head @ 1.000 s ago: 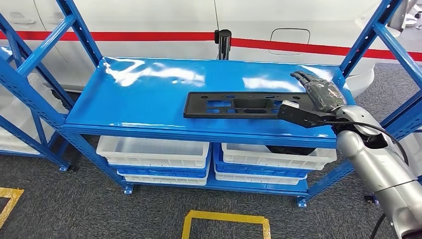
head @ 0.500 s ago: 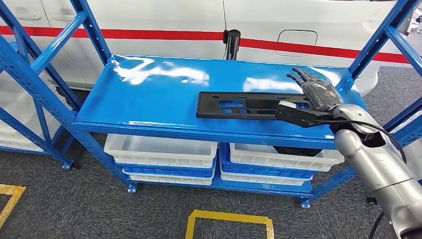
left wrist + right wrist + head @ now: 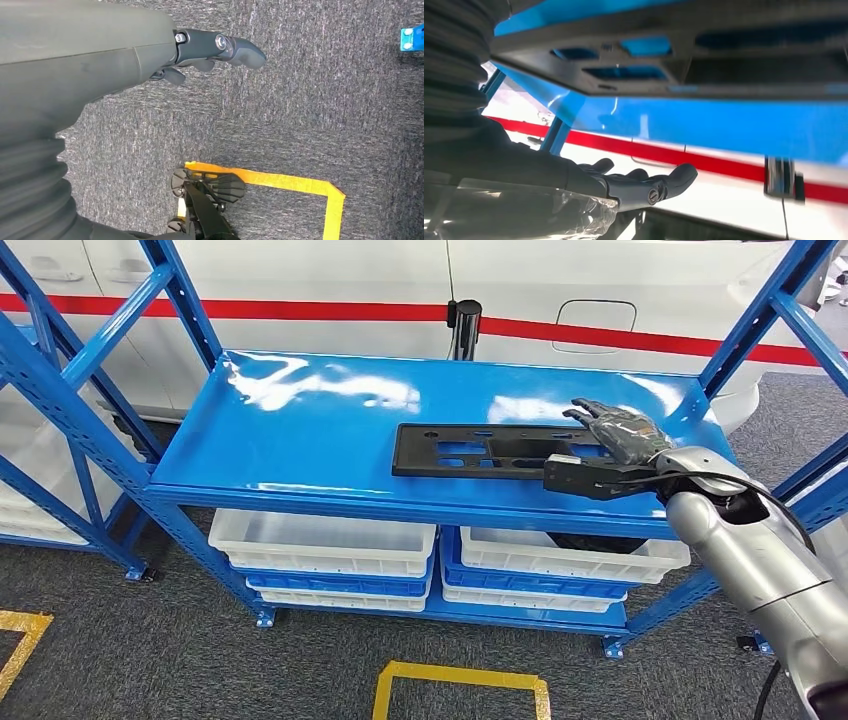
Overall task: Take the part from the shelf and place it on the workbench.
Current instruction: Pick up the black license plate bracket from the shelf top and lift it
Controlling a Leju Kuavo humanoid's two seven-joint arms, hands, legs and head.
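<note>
Nearest, the left hand (image 3: 210, 50) hangs over grey carpet, fingers loosely apart, holding nothing. Under the shelf (image 3: 300, 440) sit stacked white and blue bins (image 3: 320, 550); their contents cannot be made out. The right hand (image 3: 615, 440) rests spread over the right end of the part (image 3: 480, 452), which lies flat on the shelf; no grip shows

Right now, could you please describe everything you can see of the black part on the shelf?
The black part is a long, flat, matte plate, plastic-looking, with several rectangular cut-outs showing the blue shelf beneath. It lies flat near the shelf's front right edge. The right hand reaches over its right end, fingers spread above it; a grip cannot be confirmed.
</note>
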